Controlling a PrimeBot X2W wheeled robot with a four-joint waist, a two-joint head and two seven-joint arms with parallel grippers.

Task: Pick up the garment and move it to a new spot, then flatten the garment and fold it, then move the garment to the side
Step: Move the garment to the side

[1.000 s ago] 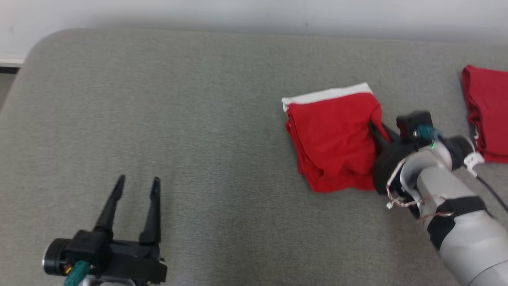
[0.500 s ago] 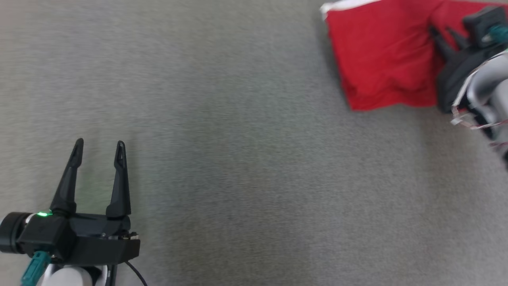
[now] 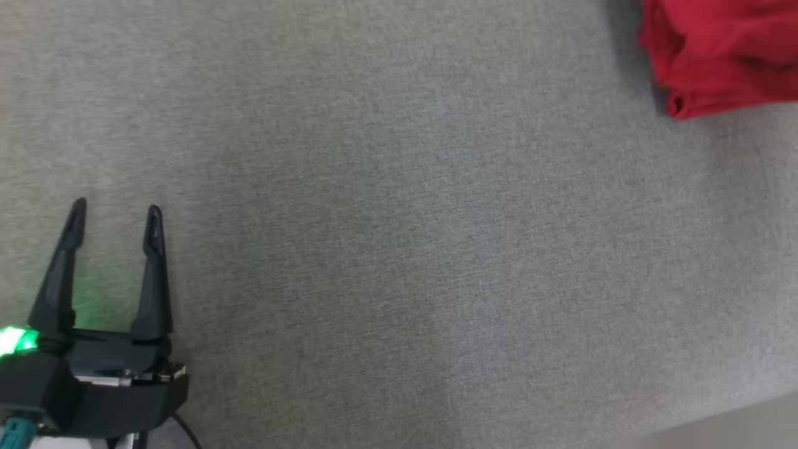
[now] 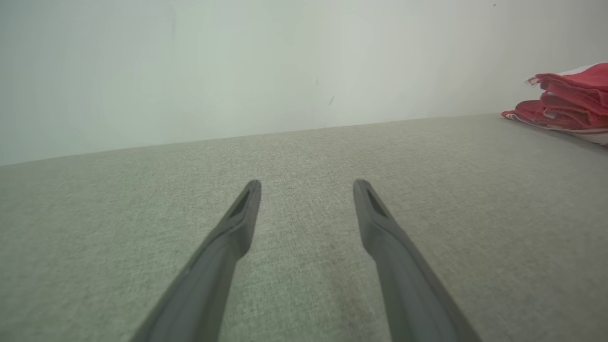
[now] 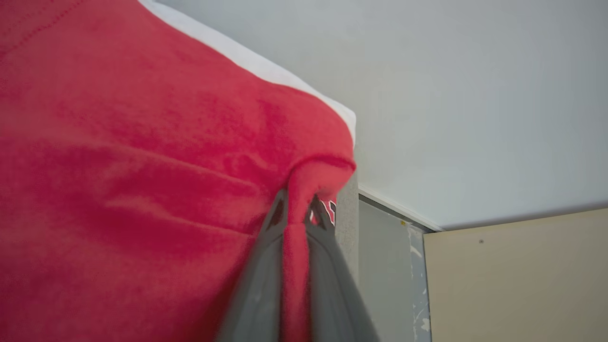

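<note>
At the left, the left gripper (image 3: 115,207) is held low over the grey fabric-covered surface (image 3: 399,249), with its jaws spread wide and nothing between them. In the left wrist view the same open fingers are pointed across the grey weave towards a pale wall (image 4: 237,61), and a pile of red cloth (image 4: 565,102) is seen at the far right edge. Whether that pile is the task's piece or a separate one cannot be told.

Further right, at the upper right corner of the head view, the red garment (image 3: 717,62) is found as a compact bundle with doubled layers along its lower edge. Whether it is resting on the surface or raised off it cannot be judged from there.

In the right wrist view, a fold of the garment, red with a white band along one edge, is pinched between the closed jaws of the right gripper (image 5: 298,205).

From the layered edges, the flattening and folding are judged to be done already. The last step, the carry to the side, is judged to be in hand. The set-down and the release are left to be done.
</note>
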